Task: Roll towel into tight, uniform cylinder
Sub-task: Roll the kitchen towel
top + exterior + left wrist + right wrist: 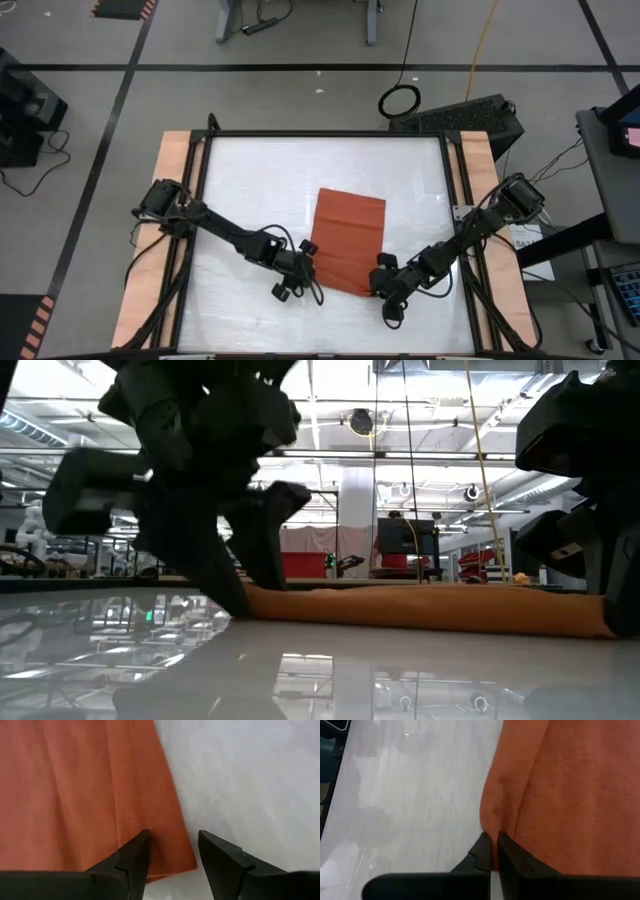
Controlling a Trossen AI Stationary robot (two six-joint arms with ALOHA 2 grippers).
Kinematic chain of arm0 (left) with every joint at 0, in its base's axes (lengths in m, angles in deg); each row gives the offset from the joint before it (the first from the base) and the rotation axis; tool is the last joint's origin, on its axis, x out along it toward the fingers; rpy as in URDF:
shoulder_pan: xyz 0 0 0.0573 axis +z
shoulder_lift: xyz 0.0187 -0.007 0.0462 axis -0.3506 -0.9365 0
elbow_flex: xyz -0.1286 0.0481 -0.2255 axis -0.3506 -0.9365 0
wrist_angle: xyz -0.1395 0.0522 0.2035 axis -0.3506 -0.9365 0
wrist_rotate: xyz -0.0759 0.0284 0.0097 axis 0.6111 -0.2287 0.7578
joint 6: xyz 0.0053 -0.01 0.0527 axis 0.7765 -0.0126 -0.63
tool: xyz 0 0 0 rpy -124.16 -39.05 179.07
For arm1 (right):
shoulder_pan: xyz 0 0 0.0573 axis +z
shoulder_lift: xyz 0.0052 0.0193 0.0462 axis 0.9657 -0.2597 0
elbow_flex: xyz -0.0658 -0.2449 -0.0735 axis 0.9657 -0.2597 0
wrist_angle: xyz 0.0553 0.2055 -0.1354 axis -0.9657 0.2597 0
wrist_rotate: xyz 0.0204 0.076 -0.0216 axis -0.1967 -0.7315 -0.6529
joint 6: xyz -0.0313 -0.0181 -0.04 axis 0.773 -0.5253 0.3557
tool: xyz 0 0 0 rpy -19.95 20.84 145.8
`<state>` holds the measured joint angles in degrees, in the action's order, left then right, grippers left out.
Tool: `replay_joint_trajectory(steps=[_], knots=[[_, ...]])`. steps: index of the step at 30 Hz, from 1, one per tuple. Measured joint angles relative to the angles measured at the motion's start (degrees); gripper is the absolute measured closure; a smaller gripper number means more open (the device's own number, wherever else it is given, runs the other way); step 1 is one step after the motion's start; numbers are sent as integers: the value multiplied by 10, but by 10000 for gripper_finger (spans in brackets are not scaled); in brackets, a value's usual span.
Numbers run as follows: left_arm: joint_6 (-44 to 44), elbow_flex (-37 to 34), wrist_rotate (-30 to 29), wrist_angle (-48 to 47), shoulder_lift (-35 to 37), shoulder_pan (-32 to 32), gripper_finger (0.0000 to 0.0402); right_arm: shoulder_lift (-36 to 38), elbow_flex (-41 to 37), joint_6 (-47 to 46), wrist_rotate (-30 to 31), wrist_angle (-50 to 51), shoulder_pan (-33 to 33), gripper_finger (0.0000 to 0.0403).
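Left tool [300,268] sits low at the towel's [348,240] near-left corner, w/ fingers [134,857] apart; one finger is over the cloth just inside the edge, the other over bare surface [250,180] beside it. Can't tell if they touch the fabric.

Towel lies flat on the white surface, roughly centre, a bit toward the near edge, slightly skewed. Seen from the low cam it is a thin orange strip [420,605] running between both tools. No roll formed yet.

Right tool [385,280] is at the towel's near-right corner, fingers [512,855] together, clamped on the towel edge; the cloth puckers up into a small ridge right at the pinch. Right arm comes in from the towel's right side, left arm from its left.
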<state>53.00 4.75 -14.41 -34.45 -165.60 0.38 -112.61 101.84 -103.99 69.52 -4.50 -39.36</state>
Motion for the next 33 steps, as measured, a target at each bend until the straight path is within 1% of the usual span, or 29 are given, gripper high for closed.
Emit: replay_joint_trajectory(steps=[3,5,7,9,11,13,14,19,25,27,31,33], knots=[[15,2,-4,-2,-10,0,228,0,0,0,0,-2,0,399],[51,2,-6,-2,-13,1,229,0,0,0,0,-3,0,399],[92,2,-8,-2,-13,4,240,0,0,-2,0,-4,0,399],[130,2,-8,-1,-14,10,270,0,0,-8,0,-5,0,399],[158,2,-7,-1,-14,17,317,0,0,-18,0,-5,0,399],[180,2,7,-1,-14,23,369,3,0,-36,-1,-6,0,399],[193,2,16,0,-14,26,381,5,-1,-49,-4,-6,0,399],[252,2,67,6,-14,38,383,27,-3,-113,-20,0,0,399],[336,0,186,18,-13,54,386,62,-3,-187,-24,-3,-10,399],[363,-1,211,18,-13,59,387,74,-3,-216,-27,-4,-17,399],[410,-1,246,23,-13,68,387,78,-2,-254,-95,-5,-41,399],[426,-1,259,26,-13,74,387,75,-2,-257,-118,-3,-51,399]])
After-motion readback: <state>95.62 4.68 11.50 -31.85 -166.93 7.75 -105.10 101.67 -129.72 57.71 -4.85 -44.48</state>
